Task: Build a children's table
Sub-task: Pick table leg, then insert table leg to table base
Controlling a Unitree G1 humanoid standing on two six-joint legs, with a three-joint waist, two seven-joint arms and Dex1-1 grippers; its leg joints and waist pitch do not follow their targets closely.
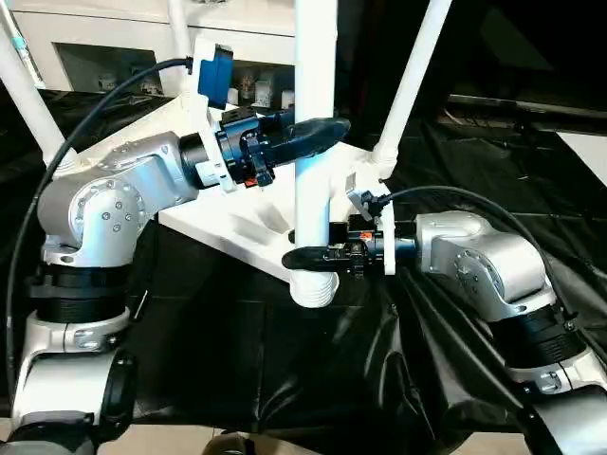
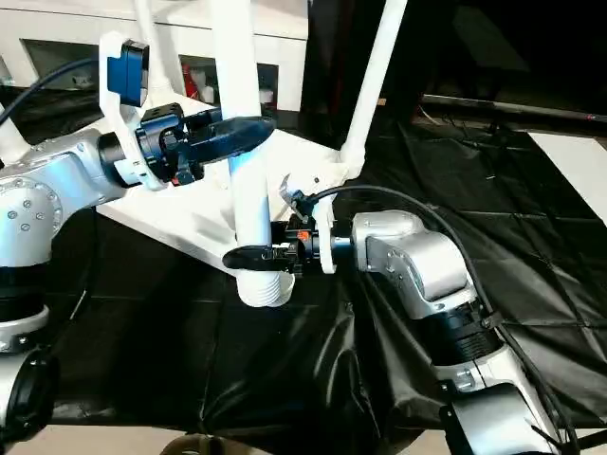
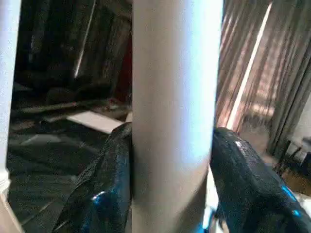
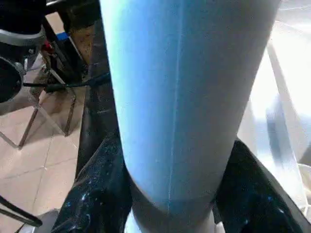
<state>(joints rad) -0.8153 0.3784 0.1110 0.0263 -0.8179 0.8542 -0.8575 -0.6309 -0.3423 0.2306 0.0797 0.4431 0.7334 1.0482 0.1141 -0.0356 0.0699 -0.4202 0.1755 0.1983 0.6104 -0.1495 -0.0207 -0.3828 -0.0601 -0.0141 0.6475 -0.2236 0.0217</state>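
Observation:
The white table top [image 1: 237,223] lies upside down on the black sheet. Three white legs rise from its corners: one at the left [image 1: 28,104], one at the back [image 1: 178,28] and one at the right [image 1: 413,76]. A fourth leg [image 1: 314,142] stands upright at the near corner, its ribbed end [image 1: 313,287] down by the corner socket. I cannot tell whether it is seated. My left gripper [image 1: 318,133] is shut on this leg higher up, its fingers [image 3: 104,187] pressed against both sides. My right gripper [image 1: 308,257] is shut on it just above the ribs, with one finger [image 4: 99,194] on each side.
A black-sheeted table [image 1: 285,379] carries everything, its sheet wrinkled near the front. A white glass-door cabinet [image 1: 104,57] stands behind. A white panel [image 1: 590,152] lies at the far right. Black cables arc over both forearms. Beige floor [image 1: 190,441] shows below the table's front edge.

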